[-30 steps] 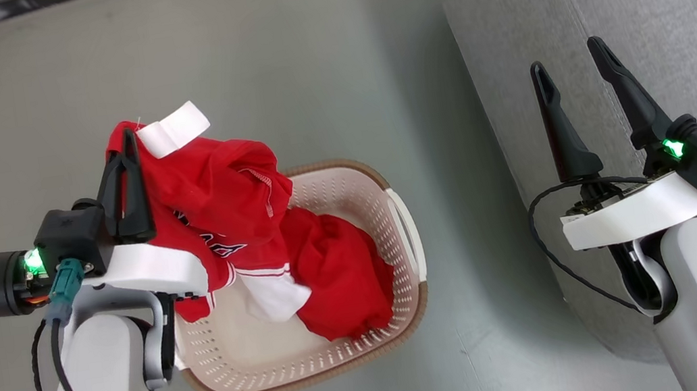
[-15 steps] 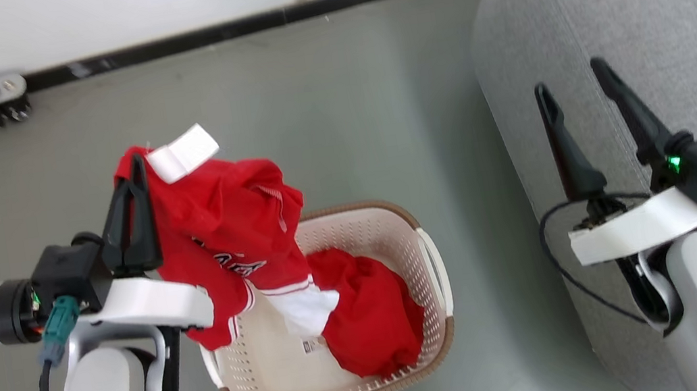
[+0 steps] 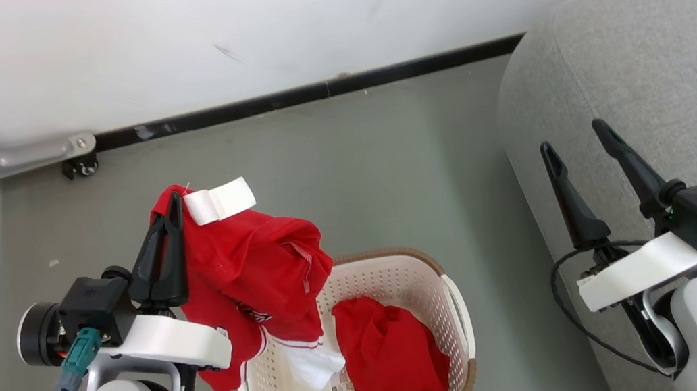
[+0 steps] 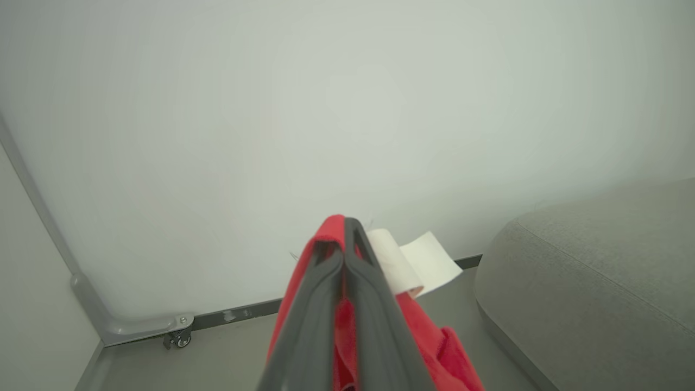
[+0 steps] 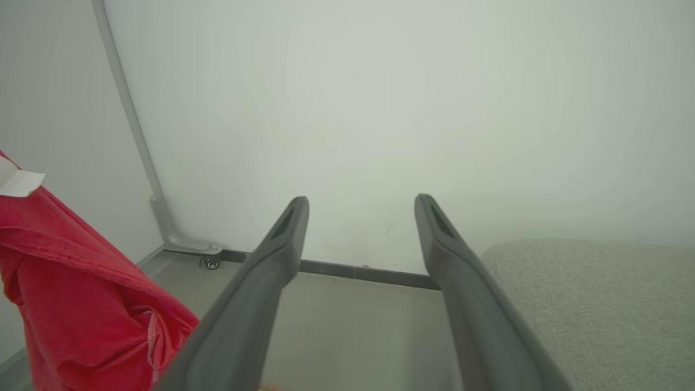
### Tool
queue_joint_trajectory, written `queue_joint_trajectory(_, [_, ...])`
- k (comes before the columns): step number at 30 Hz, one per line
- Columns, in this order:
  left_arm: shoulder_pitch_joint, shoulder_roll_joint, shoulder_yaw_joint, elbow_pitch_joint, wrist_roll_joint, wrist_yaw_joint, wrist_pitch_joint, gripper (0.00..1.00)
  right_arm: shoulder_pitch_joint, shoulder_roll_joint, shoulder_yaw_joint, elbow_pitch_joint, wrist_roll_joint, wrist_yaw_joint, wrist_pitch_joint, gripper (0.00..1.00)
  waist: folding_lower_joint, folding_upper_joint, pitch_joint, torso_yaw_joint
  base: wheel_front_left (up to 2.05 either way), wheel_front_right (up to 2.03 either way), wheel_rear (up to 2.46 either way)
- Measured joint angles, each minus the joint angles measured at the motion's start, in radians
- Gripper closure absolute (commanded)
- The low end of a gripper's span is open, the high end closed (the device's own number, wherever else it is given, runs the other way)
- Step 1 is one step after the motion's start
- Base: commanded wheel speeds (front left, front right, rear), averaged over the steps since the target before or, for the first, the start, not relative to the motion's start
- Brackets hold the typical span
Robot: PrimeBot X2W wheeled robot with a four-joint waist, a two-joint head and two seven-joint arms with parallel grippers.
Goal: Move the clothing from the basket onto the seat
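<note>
Carrying garment one of two, we judge. At 6 o'clock the basket (image 3: 456,306) holds the plain red garment (image 3: 392,360). The trimmed garment (image 3: 249,264) hangs over its 10 o'clock rim, pinched in our left tool (image 3: 172,203). Right tool (image 3: 571,134) at 3 o'clock is spread, empty. Next: swing that arm to the seat (image 3: 646,78) at 2 o'clock, clear the rim, release.

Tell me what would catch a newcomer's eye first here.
The red trimmed garment hangs from the shut left gripper, partly over the cream basket. A plain red garment lies bunched inside the basket. At right, the open right gripper hovers by the grey seat.
</note>
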Motion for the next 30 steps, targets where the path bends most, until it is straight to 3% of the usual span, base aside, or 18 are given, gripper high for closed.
queue_joint_trajectory(12, [0.0,0.026,-0.044,-0.006,-0.026,-0.073,0.0,1.0,0.047,-0.035,0.052,-0.004,-0.001,0.0,0.051,0.0,0.0,0.0,-0.105,0.03,0.0,0.0,0.0])
queue_joint_trajectory(30, [-0.051,0.089,-0.198,-0.052,-0.069,-0.108,0.002,1.0,0.042,-0.227,0.384,-0.041,0.038,0.0,0.194,0.0,0.0,0.0,-0.208,0.046,0.0,0.0,0.0])
